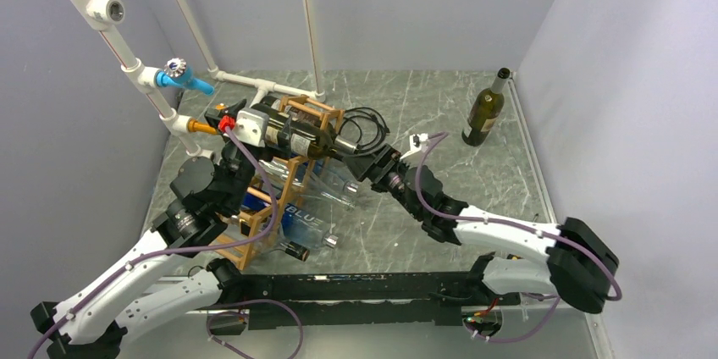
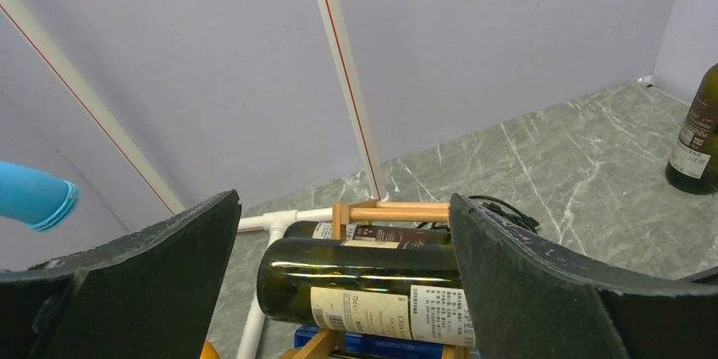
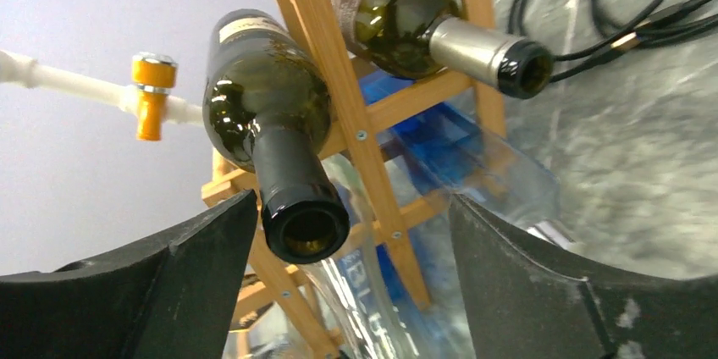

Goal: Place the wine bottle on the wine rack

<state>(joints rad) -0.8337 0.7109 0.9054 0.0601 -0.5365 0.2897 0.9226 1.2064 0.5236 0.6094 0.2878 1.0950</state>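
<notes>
The wine rack [image 1: 292,174] of orange-brown sticks stands left of centre. A dark green wine bottle [image 1: 298,135] lies across its top, neck pointing right. My left gripper [image 1: 241,140] is open at the bottle's base; in the left wrist view [image 2: 343,207] the base [image 2: 372,287] lies between wide jaws. My right gripper [image 1: 366,161] is open around the neck end. In the right wrist view [image 3: 353,200] the bottle's mouth [image 3: 305,223] sits close to the left finger [image 3: 199,262], the right finger far off. A second bottle [image 3: 423,24] lies beside it on the rack [image 3: 372,135].
Another green wine bottle [image 1: 484,113] stands at the back right, also in the left wrist view [image 2: 698,139]. Clear bottles with blue labels [image 1: 306,219] fill lower rack cells. White pipes with a blue valve [image 1: 182,78] run at the left. A black cable [image 1: 368,126] lies to the right of the rack's back end.
</notes>
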